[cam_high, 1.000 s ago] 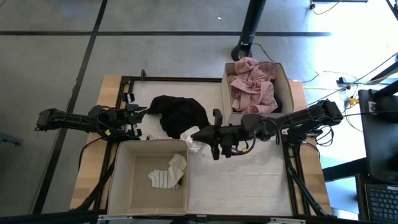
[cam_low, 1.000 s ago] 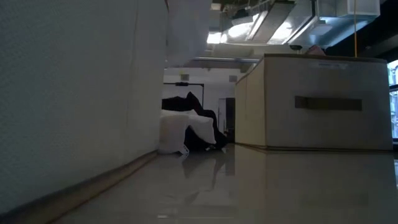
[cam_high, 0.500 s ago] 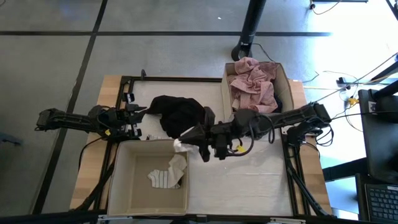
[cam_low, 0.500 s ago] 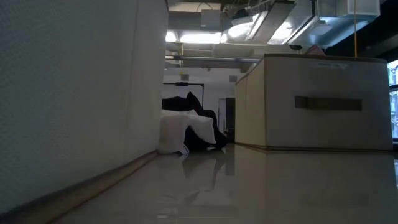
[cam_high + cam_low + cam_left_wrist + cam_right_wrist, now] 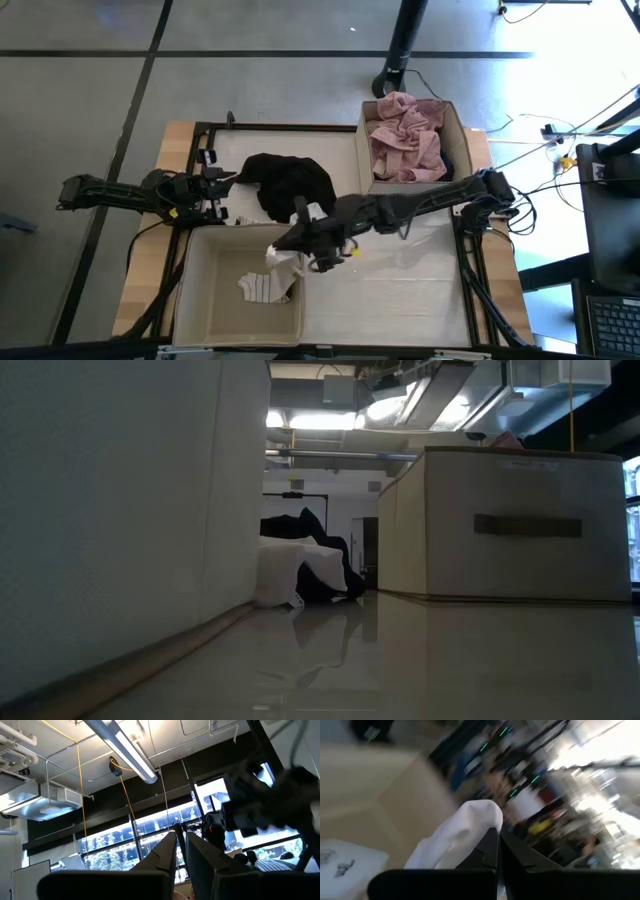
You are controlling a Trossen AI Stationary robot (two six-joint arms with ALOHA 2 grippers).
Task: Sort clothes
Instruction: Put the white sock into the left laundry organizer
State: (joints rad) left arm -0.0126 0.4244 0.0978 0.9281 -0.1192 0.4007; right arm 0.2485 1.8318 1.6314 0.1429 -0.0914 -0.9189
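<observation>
Right hand (image 5: pixel 283 246) is over the right wall of the near-left beige square fabric box (image 5: pixel 192 300), fingers (image 5: pixel 490 849) pinched tight on a small white cloth piece (image 5: pixel 281 257) that hangs just inside the box rim. White-and-black striped small piece (image 5: pixel 258 288) lies on that box's floor. Crumpled black fabric garment (image 5: pixel 290 184) sits on the bench (image 5: pixel 400 300) near the far edge, left of the second beige box (image 5: pixel 460 130) at the far-right corner, which holds the dusty pink crumpled garment (image 5: pixel 405 135). Left hand (image 5: pixel 228 177) is parked by the left edge, raised well above the bench; fingers (image 5: pixel 167 855) close together, gripping nothing.
</observation>
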